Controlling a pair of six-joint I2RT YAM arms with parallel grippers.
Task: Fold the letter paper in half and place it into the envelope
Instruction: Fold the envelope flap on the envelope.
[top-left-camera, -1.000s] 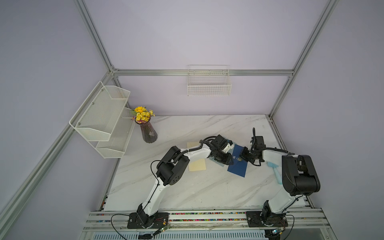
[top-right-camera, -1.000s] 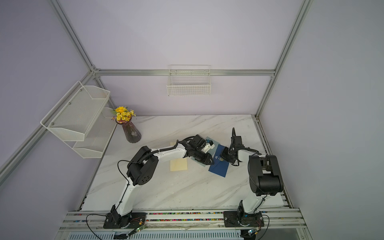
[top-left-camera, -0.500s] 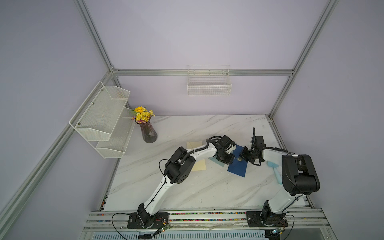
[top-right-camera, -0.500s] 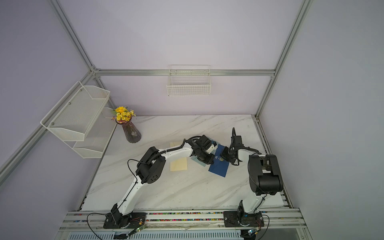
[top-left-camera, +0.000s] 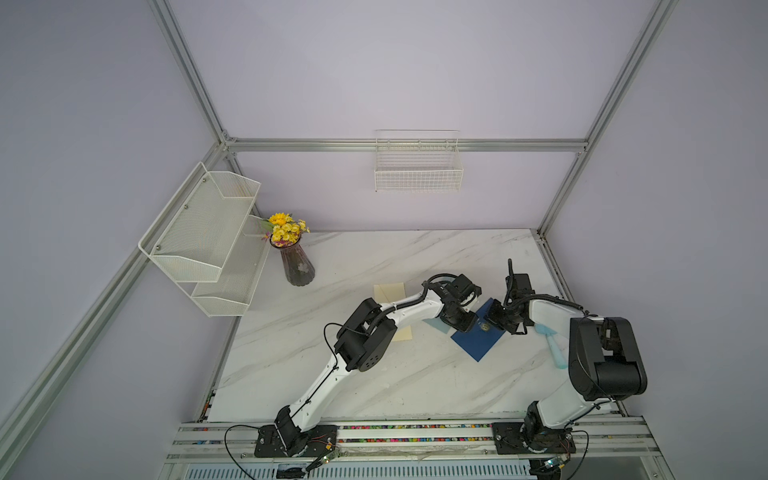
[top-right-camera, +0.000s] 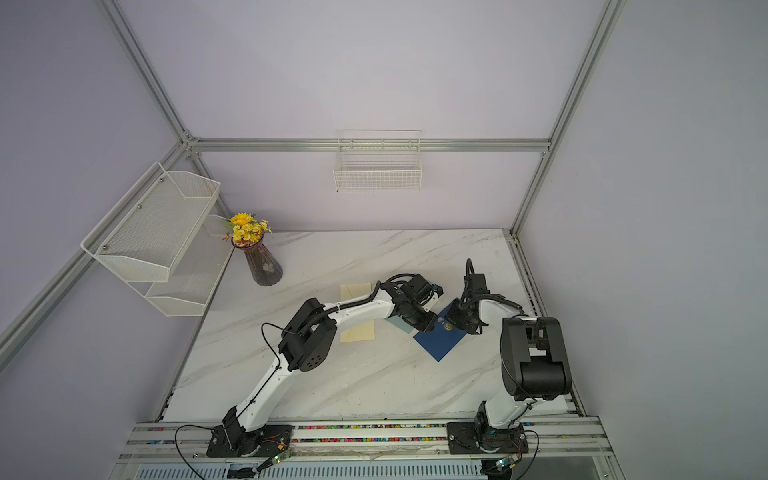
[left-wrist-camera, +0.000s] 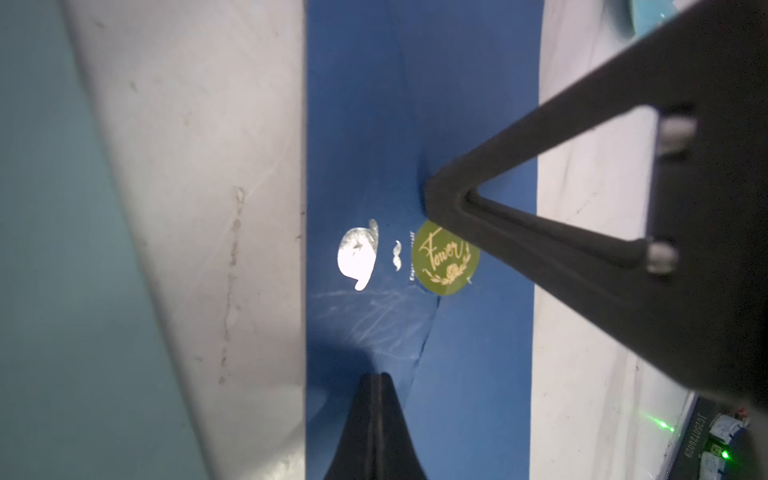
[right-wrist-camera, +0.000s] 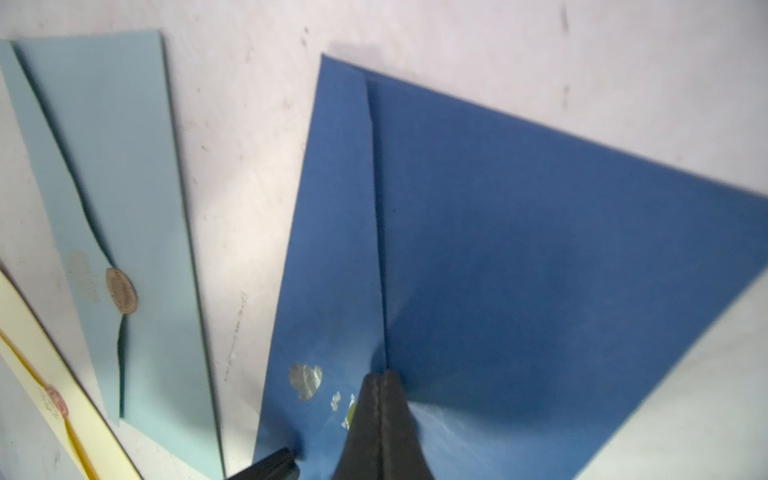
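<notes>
The dark blue envelope (top-left-camera: 478, 343) lies flat on the marble table (top-left-camera: 374, 382), set cornerwise, and both arms reach in to meet over it. The left gripper (left-wrist-camera: 376, 384) has its two fingers pressed together with nothing between them. Its tip sits over the envelope's face, just inside the long edge that faces the light blue envelope (right-wrist-camera: 124, 187). The right gripper (right-wrist-camera: 383, 380) is likewise closed tight. Its tip is planted on the dark blue envelope right where the flap's edge runs, just beside the round green-and-gold sticker (left-wrist-camera: 446, 259). A silver hat-shaped mark (left-wrist-camera: 356, 254) lies near that sticker, on the side away from the right gripper. The paper around the right tip looks slightly creased, but the close views are too blurred there to tell whether the flap's edge is caught between the fingers or only pressed down. The light blue envelope lies just beside the dark blue envelope, parted from it by a strip of bare marble, and is closed with a small oval seal (right-wrist-camera: 121, 291). A cream envelope (top-left-camera: 390, 291) lies beyond that, farther from the dark blue envelope and partly hidden beneath the left arm. A pale blue strip (top-left-camera: 555, 353) lies near the dark blue envelope on its other side, beside the right arm. The vase (top-left-camera: 297, 268) of yellow flowers stands well apart from the dark blue envelope.
</notes>
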